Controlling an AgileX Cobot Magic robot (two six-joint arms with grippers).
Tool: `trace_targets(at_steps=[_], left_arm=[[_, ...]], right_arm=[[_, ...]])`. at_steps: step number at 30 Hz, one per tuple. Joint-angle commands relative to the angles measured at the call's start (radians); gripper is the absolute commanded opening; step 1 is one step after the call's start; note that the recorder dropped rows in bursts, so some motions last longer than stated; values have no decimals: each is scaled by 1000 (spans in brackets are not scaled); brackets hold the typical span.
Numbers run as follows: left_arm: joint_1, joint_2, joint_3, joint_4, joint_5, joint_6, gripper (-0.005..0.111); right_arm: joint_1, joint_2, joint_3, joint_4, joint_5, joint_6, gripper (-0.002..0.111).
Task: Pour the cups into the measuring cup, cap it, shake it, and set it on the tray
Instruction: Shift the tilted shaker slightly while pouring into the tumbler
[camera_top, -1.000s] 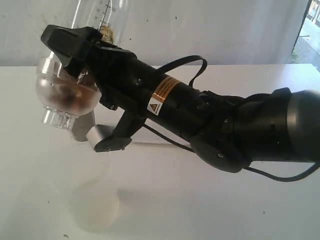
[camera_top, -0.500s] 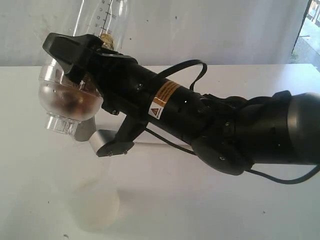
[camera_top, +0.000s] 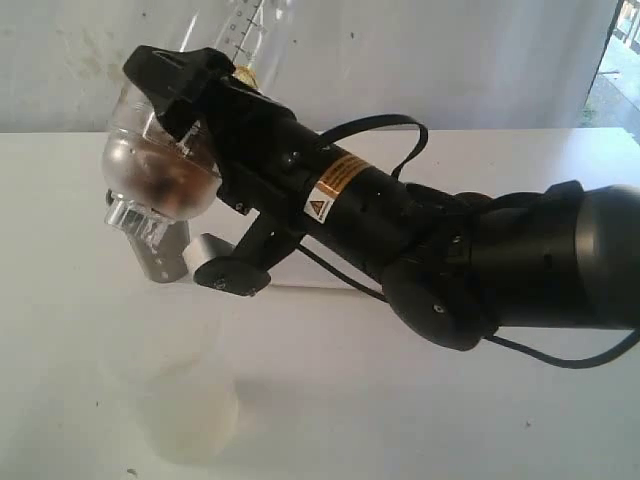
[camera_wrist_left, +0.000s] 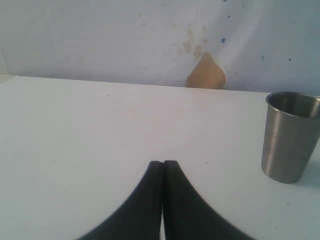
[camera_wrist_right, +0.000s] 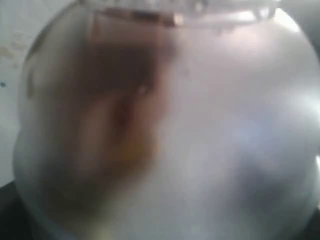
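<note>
Milky translucent cup (camera_top: 192, 418) stands on white table (camera_top: 450, 420); tan patch (camera_wrist_left: 206, 73) marks the wall (camera_wrist_left: 100, 35).

The measuring cup (camera_top: 150, 170) is clear, glossy plastic with smooth walls. The tumbler (camera_wrist_left: 289, 137) is brushed metal with a satin sheen. The worktop (camera_wrist_left: 75, 125) is smooth matt white, and the left claw (camera_wrist_left: 163, 167) smooth matt black.

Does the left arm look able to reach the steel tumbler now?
Probably yes: only bare table lies between the left end effector and the upright steel tumbler, but its shut jaws must open first.
</note>
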Motion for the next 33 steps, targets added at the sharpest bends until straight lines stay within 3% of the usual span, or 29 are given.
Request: trace_targets(at_steps=[1, 13, 19, 33], left_arm=[[0, -5, 7, -5, 0, 3, 0], [0, -5, 7, -5, 0, 3, 0], [0, -5, 7, -5, 0, 3, 0], [0, -5, 7, -5, 0, 3, 0]], right_arm=[[0, -6, 0, 124, 87, 13, 0], [0, -6, 0, 179, 161, 169, 0], [0, -6, 0, 137, 121, -24, 0], [0, -6, 0, 8, 69, -27, 0]])
